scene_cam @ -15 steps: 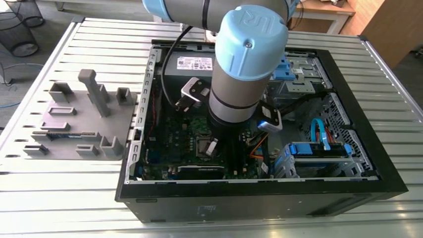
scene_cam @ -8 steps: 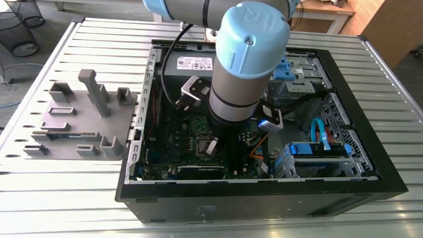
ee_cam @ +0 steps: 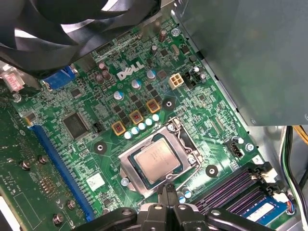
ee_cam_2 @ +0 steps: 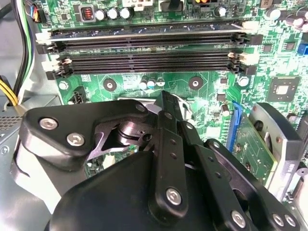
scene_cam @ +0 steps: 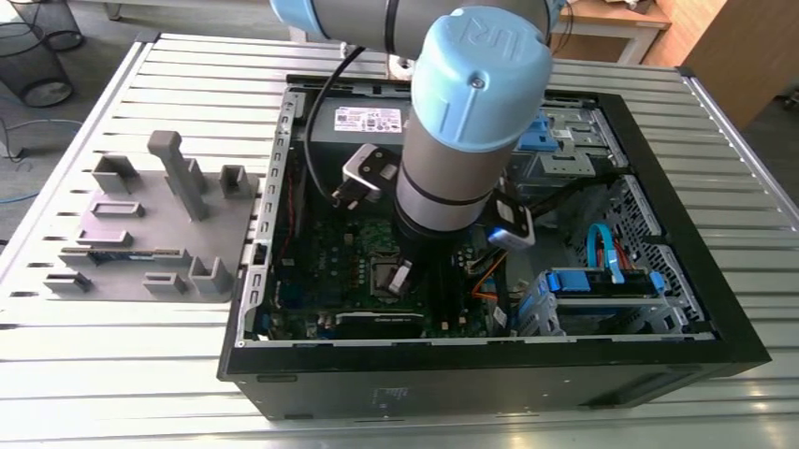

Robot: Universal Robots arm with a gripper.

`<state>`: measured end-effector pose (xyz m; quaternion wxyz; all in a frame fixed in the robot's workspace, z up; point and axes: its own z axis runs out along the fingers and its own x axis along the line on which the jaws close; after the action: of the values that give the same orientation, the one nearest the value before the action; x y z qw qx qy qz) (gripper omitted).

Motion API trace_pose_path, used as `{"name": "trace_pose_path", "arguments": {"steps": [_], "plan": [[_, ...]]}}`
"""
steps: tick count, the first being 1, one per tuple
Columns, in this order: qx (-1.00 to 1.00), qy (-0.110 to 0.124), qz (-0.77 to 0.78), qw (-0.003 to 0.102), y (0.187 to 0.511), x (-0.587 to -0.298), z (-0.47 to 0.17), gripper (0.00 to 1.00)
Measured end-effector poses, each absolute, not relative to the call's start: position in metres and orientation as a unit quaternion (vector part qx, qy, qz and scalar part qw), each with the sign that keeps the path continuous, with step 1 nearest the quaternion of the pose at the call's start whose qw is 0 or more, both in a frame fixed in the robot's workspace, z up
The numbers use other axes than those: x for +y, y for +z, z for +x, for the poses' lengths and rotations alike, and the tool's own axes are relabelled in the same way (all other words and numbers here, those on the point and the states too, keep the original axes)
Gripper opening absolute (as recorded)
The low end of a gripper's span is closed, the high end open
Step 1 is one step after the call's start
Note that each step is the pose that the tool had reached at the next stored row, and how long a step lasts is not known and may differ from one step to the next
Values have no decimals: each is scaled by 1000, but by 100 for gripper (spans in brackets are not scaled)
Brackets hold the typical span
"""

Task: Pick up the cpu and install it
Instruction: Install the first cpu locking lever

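- Where the metal socket frame [ee_cam: 129,162] sits on the green motherboard [ee_cam: 91,144], the cpu [ee_cam: 158,162] lies flat inside it with its dull silver top up, as seen in the first wrist view.
- The jaws are closed, tip against tip, with nothing between them.
- Their fingertips [ee_cam: 163,193] hang just beside the cpu's near edge, over the socket frame; contact cannot be judged.
- The memory slots [ee_cam: 231,185] run close by the socket, on the side away from the black fan [ee_cam: 72,24].
- In the exterior view, the arm [scene_cam: 462,150] reaches down into the open computer case [scene_cam: 500,374], which rests on a slatted tabletop [scene_cam: 125,374].
- A grey fixture tray [scene_cam: 138,234] lies on the tabletop, beside the case on the exterior view's left.
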<state>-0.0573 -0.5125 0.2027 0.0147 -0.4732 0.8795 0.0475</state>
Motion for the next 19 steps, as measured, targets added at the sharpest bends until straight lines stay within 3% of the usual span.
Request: {"name": "trace_pose_path", "arguments": {"steps": [4,10,19], "plan": [[880,53,-473,9,203,-514,-56,11],[880,63,-472,-7,202,-515,-53,11],[879,66,-471,-10,201,-516,-51,11]]}}
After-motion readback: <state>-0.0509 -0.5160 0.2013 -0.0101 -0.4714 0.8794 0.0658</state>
